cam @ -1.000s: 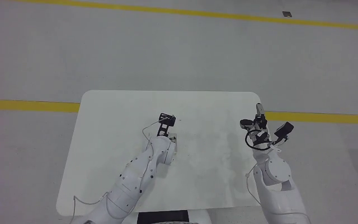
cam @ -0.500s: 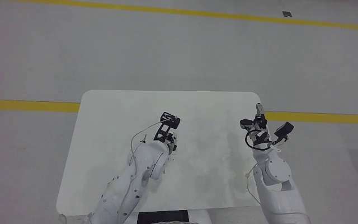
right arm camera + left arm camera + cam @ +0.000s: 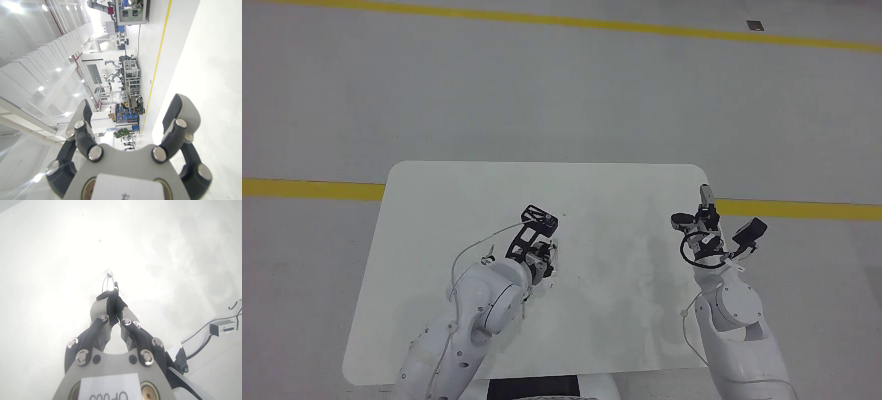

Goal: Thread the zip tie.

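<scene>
The zip tie (image 3: 115,284) is thin and black, bent into a small narrow loop with a little dark block on one strand. It sticks out past the tips of the left gripper (image 3: 113,295), above the white table (image 3: 442,220), a little left of the table's middle. I cannot tell if the loop touches the surface. The left gripper is pressed together on the tie's lower part – its two black pads (image 3: 110,306) meet with the strand between them. The right gripper (image 3: 130,111) is at the right edge of the table, its fingers spread wide with nothing between them.
</scene>
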You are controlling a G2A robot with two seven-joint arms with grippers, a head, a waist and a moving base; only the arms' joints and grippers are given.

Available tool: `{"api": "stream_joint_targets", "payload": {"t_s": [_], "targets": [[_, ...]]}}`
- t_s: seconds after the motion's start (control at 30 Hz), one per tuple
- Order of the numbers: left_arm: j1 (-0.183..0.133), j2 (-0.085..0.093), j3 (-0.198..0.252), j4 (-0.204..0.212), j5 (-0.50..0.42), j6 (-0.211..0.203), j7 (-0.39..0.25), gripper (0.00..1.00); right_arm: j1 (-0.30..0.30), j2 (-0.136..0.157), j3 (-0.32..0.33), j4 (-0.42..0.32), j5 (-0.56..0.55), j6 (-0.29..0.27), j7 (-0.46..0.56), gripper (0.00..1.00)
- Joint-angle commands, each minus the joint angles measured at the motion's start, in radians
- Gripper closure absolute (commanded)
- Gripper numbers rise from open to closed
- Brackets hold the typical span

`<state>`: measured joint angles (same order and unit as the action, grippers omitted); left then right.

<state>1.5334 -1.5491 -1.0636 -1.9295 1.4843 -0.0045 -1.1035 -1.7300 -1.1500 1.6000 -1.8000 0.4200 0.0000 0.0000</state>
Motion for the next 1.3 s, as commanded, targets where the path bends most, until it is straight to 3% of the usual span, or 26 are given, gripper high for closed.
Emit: {"api": "stream_joint_targets", "payload": {"t_s": [0.0, 0.07, 0.13, 0.3, 0.33, 0.4, 0.43, 0.6, 0.63, 0.87, 1.1, 1.27], "targets": [[0.000, 0.000, -0.001, 0.003, 0.000, 0.001, 0.006, 1.00, 0.000, 0.000, 0.000, 0.000, 0.000, 0.000, 0.000, 0.00], [-0.004, 0.005, -0.010, 0.019, 0.004, -0.027, 0.033, 1.00, 0.000, 0.000, 0.000, 0.000, 0.000, 0.000, 0.000, 0.00], [-0.008, 0.015, -0.029, 0.018, 0.012, -0.093, 0.040, 1.00, 0.000, 0.000, 0.000, 0.000, 0.000, 0.000, 0.000, 0.00], [0.001, 0.041, -0.106, -0.011, -0.046, -0.279, 0.079, 1.00, 0.000, 0.000, 0.000, 0.000, 0.000, 0.000, 0.000, 0.00], [0.008, 0.049, -0.131, -0.011, -0.064, -0.335, 0.103, 1.00, 0.000, 0.000, 0.000, 0.000, 0.000, 0.000, 0.000, 0.00], [0.005, 0.067, -0.130, -0.008, -0.070, -0.335, 0.123, 1.00, 0.000, 0.000, 0.000, 0.000, 0.000, 0.000, 0.000, 0.00], [-0.005, 0.089, -0.093, -0.001, -0.047, -0.335, 0.139, 1.00, 0.000, 0.000, 0.000, 0.000, 0.000, 0.000, 0.000, 0.00], [-0.025, 0.185, -0.077, 0.061, -0.103, -0.335, 0.274, 1.00, 0.000, 0.000, 0.000, 0.000, 0.000, 0.000, 0.000, 0.00], [-0.029, 0.205, -0.055, 0.063, -0.136, -0.335, 0.305, 1.00, 0.000, 0.000, 0.000, 0.000, 0.000, 0.000, 0.000, 0.00], [-0.094, 0.382, 0.062, 0.099, -0.230, -0.335, 0.491, 1.00, 0.000, 0.000, 0.000, 0.000, 0.000, 0.000, 0.000, 0.00], [-0.140, 0.517, 0.123, 0.099, -0.287, -0.335, 0.591, 1.00, 0.000, 0.000, 0.000, 0.000, 0.000, 0.000, 0.000, 0.00], [-0.167, 0.593, 0.181, 0.091, -0.304, -0.335, 0.639, 1.00, 0.000, 0.000, 0.000, 0.000, 0.000, 0.000, 0.000, 0.00]]}}
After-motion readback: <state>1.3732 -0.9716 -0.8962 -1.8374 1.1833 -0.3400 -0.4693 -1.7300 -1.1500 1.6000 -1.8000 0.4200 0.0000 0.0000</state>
